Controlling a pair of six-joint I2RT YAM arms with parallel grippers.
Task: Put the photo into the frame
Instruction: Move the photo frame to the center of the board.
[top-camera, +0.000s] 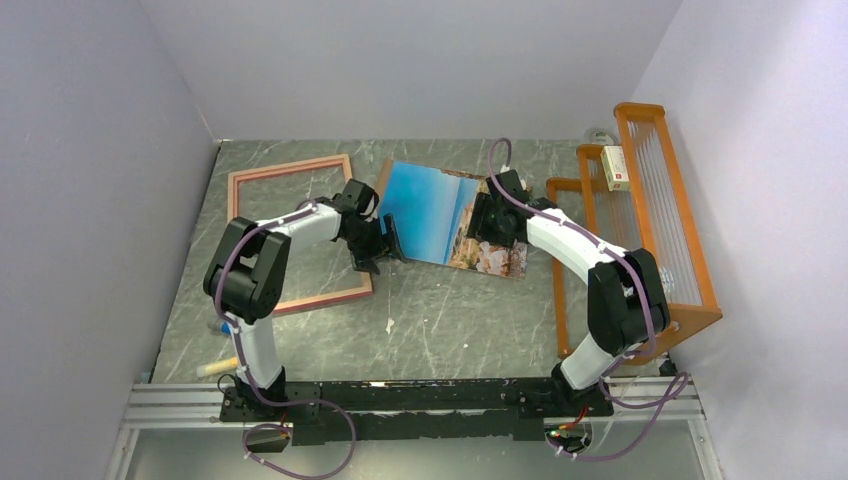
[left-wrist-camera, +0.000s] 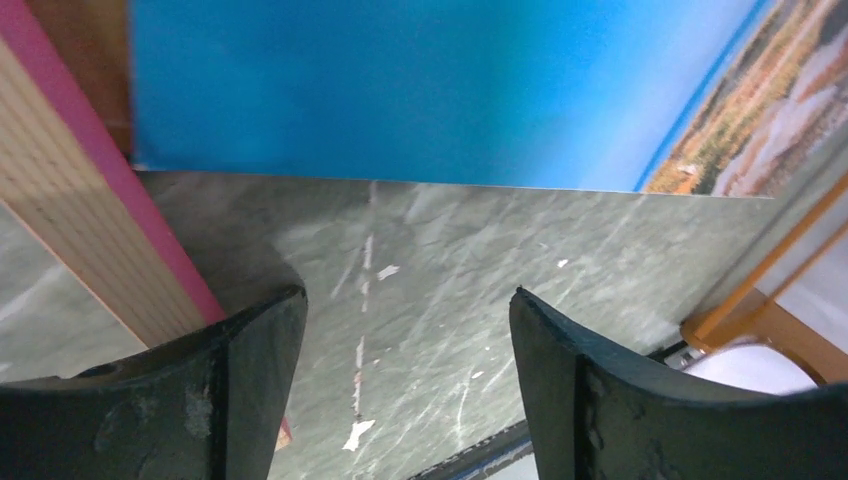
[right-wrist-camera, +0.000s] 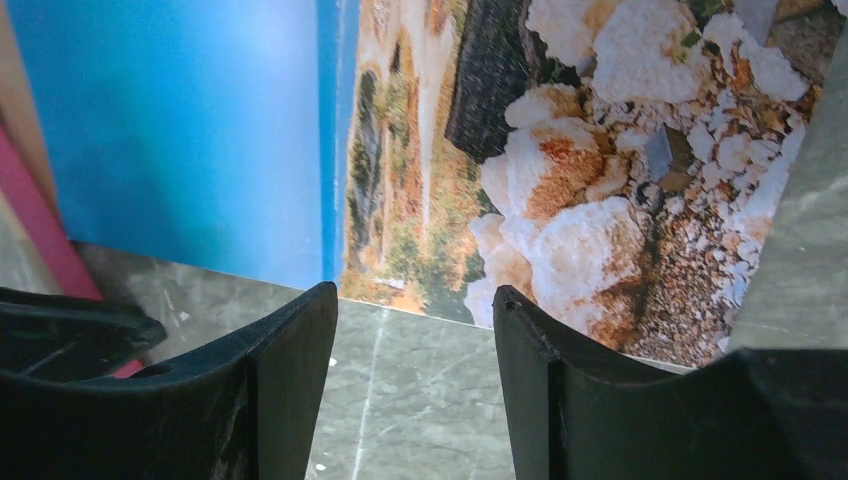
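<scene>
Pick-up stage, seemingly: left gripper (left-wrist-camera: 405, 300) wide and right gripper (right-wrist-camera: 415, 295) part open, both empty, photo (top-camera: 430, 205) just ahead; frame (left-wrist-camera: 90, 240) beside the left. Next: pinch photo's thin edge.

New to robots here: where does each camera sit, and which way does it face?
Top external: high behind the robot, looking down on the table, frame and photo; both arms show.
Left wrist: on the left arm, looking past the left fingers at the photo's blue edge.
Right wrist: on the right arm, looking past the right fingers at the photo's rocky part.
Shared: all three show the photo and table.
</scene>
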